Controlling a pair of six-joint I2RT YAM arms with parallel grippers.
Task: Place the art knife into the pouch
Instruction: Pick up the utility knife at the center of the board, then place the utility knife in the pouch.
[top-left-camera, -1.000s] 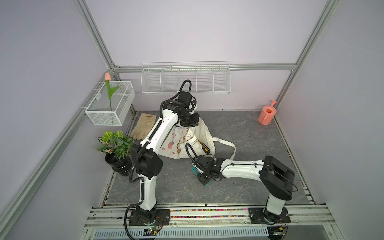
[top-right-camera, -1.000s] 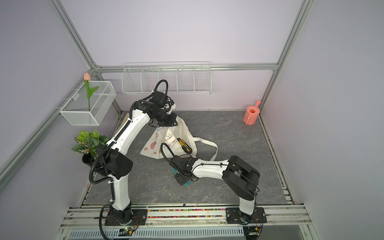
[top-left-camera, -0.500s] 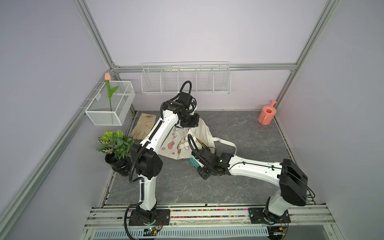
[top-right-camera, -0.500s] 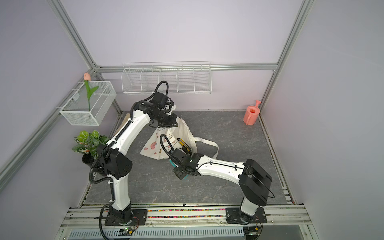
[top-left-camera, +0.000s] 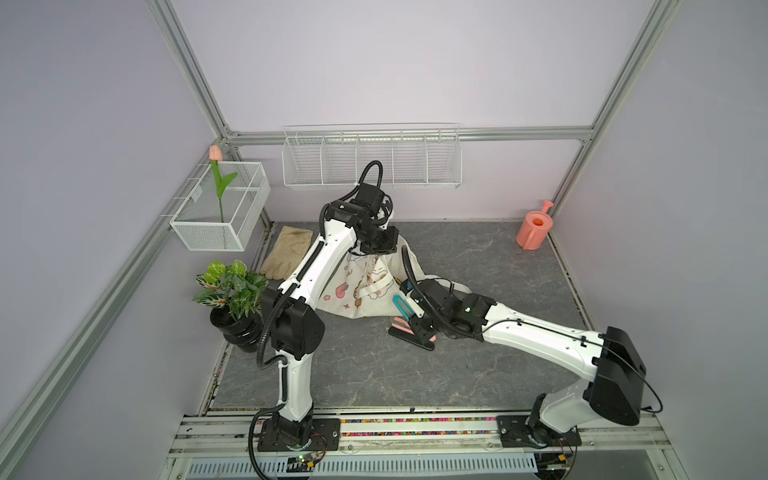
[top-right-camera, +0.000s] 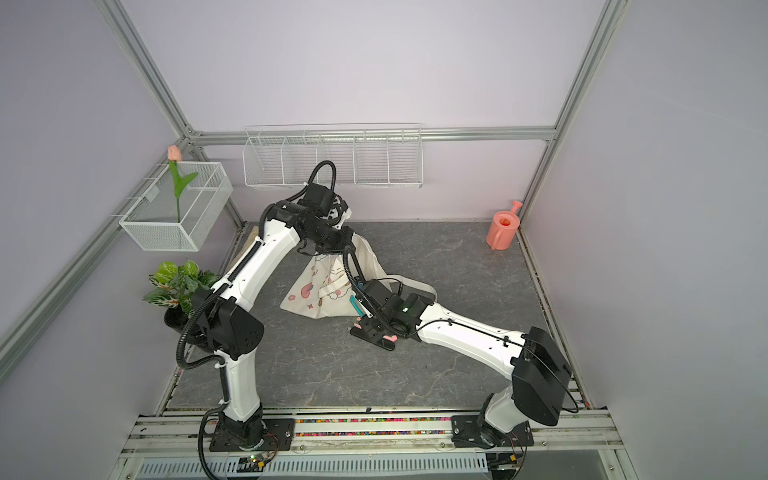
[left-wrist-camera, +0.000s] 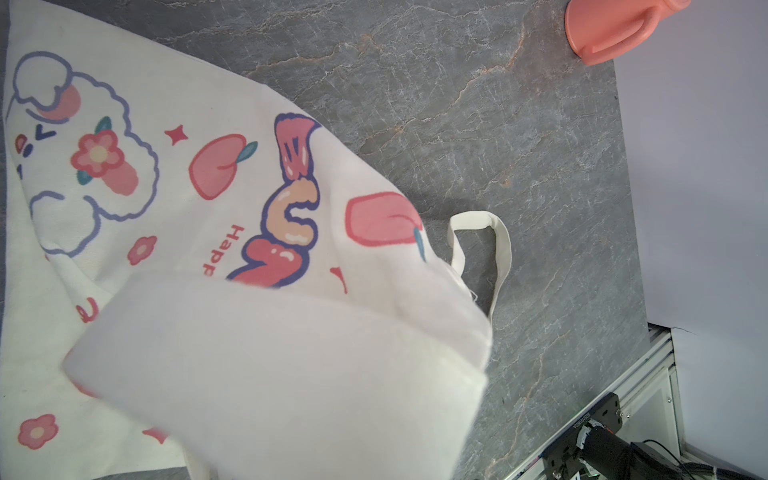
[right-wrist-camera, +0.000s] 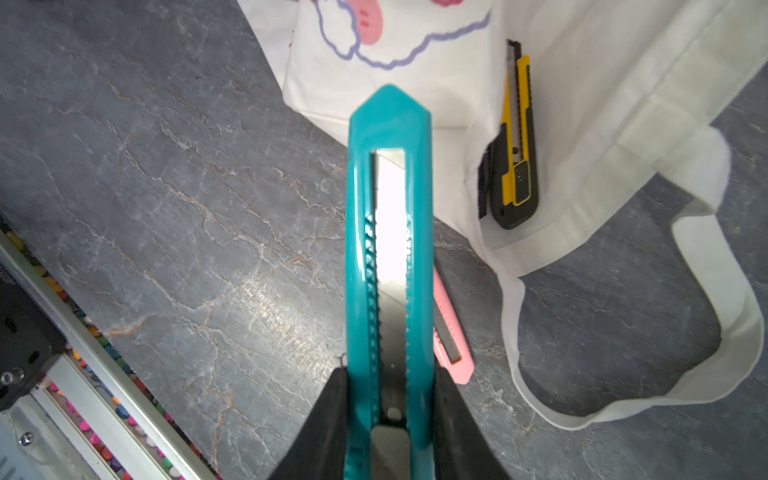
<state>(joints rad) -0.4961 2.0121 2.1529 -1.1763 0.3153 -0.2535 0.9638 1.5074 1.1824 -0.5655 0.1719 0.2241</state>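
Observation:
The cream pouch (top-left-camera: 361, 286) (top-right-camera: 320, 286) printed with sheep and peaches hangs from its top edge, with my left gripper (top-left-camera: 376, 245) shut on it. In the left wrist view the pouch cloth (left-wrist-camera: 166, 187) covers the jaws. My right gripper (right-wrist-camera: 390, 415) (top-left-camera: 415, 322) is shut on a teal art knife (right-wrist-camera: 388, 208) (top-left-camera: 401, 305), held well above the table and pointing at the pouch's lower edge (right-wrist-camera: 582, 104). A yellow and black knife (right-wrist-camera: 515, 145) lies just inside the pouch mouth. A pink knife (right-wrist-camera: 451, 336) lies on the table under the teal one.
A pouch strap (right-wrist-camera: 727, 332) loops over the table beside my right gripper. A beige glove (top-left-camera: 289, 253) and a potted plant (top-left-camera: 230, 286) are at the left. A coral watering can (top-left-camera: 534, 226) stands at the back right. A wire basket (top-left-camera: 220, 212) and a wire shelf (top-left-camera: 372, 160) hang on the walls.
My right arm has carried the teal knife a short way back toward the pouch. The left arm and the lifted pouch have stayed in place.

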